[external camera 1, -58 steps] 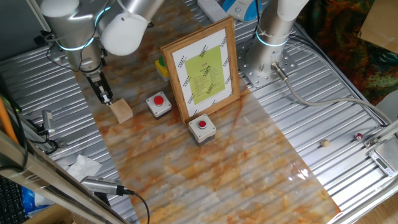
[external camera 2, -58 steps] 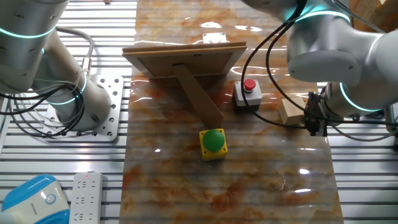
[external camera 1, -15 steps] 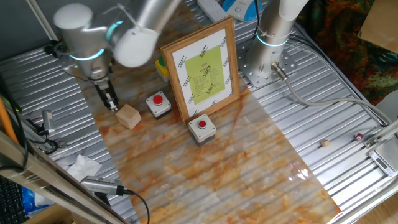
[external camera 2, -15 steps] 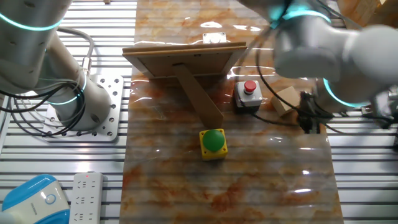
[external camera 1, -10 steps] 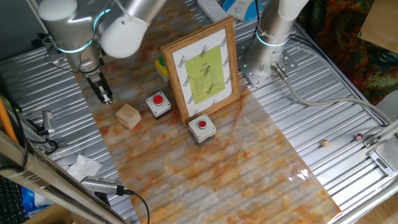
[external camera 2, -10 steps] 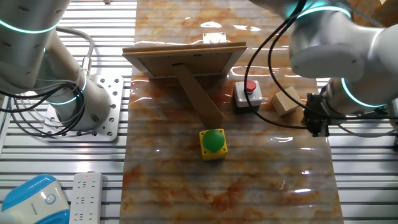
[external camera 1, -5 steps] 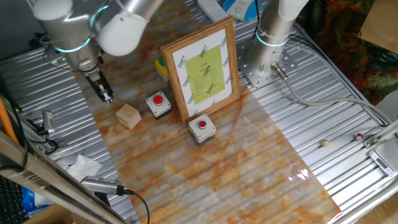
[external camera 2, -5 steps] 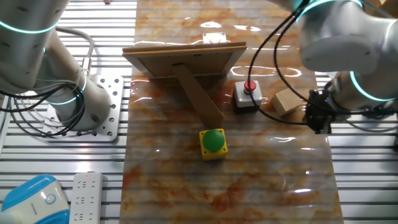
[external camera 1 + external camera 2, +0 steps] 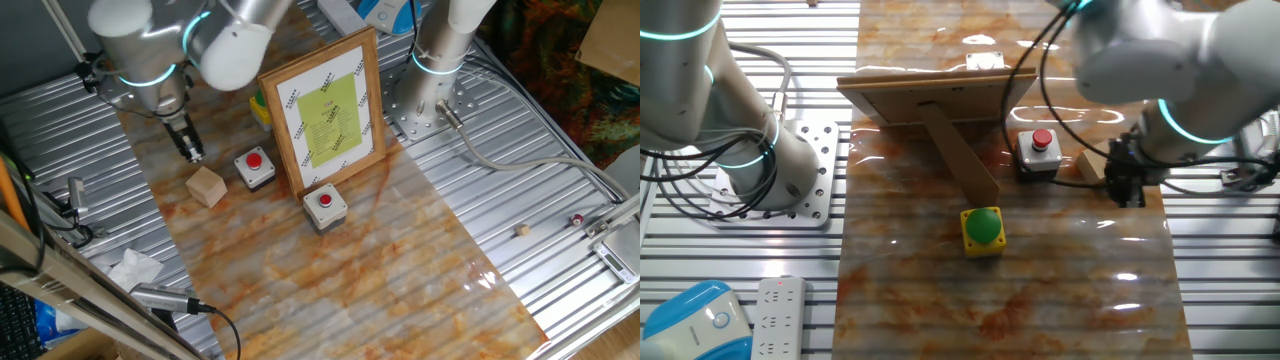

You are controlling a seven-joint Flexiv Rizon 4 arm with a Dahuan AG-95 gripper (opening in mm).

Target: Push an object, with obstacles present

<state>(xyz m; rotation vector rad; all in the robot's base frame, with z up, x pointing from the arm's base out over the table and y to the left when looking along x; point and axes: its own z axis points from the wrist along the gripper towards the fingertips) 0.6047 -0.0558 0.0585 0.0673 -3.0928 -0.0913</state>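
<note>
The light-tan wooden cube (image 9: 207, 186) lies on the marbled mat near its left edge; in the other fixed view (image 9: 1090, 166) my arm partly hides it. My gripper (image 9: 192, 154) is shut and empty, with its tip low just beyond the cube's far side, a small gap apart. It also shows in the other fixed view (image 9: 1129, 194). One grey red-button box (image 9: 256, 167) stands just right of the cube, a second (image 9: 325, 205) in front of the wood-framed picture (image 9: 325, 110). Only one button box (image 9: 1040, 152) shows in the other fixed view.
A yellow box with a green button (image 9: 983, 227) stands behind the picture frame's back (image 9: 935, 92) and its prop. The second arm's base (image 9: 435, 60) is at the far right. Crumpled paper (image 9: 133, 266) and cables lie off the mat's left side.
The gripper has moved along the mat towards the picture side, from left of the cube to just beyond it. The cube has stayed still over the last second; earlier it had shifted and turned.
</note>
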